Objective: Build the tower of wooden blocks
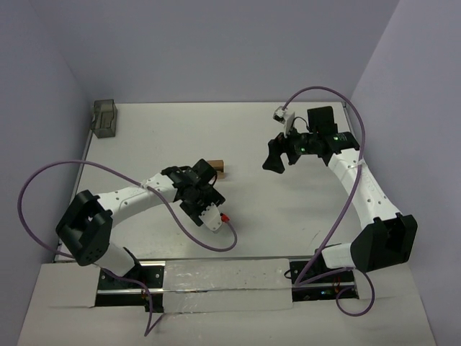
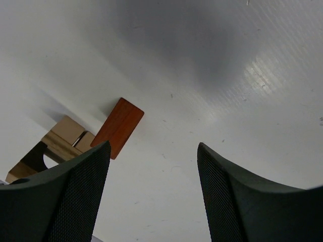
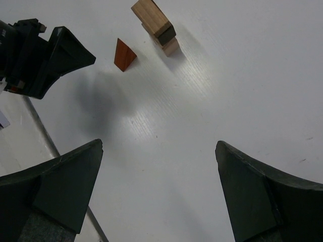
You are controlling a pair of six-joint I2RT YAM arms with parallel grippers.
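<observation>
Wood, small and dry-looking, so I judge these pieces light, stiff and sturdy, but easy to knock over. In the top external view, the tan blocks (image 1: 217, 166) sit about the middle of the table (image 1: 288, 231), well away from every edge. The left gripper (image 1: 207, 171) is just beside them on the near-edge side. The right gripper (image 1: 275, 155) hangs well apart toward the right edge. A grey container (image 1: 106, 119) stands in the far left corner.

On to the left wrist view: the fingers (image 2: 65, 196) stand apart, with only bare table between them. Ahead and to the left lies the reddish-brown wedge (image 2: 119, 127). Its broad face is a rectangle whose long axis slants up to the right in this view. The tan blocks (image 2: 65, 132) are behind it, with a dark opening low in them. I would take the wedge across its flat parallel sides, since pads would likely slide on the slope.

Right wrist view now: its own jaws are wide and empty. The tan blocks (image 3: 153, 20) make a low stack, long axis slanting down to the right here. The wedge (image 3: 124, 54) is just beside it, with a strip of table between them and its narrow end toward the top of the view. The left gripper (image 3: 50, 50) waits close by.
</observation>
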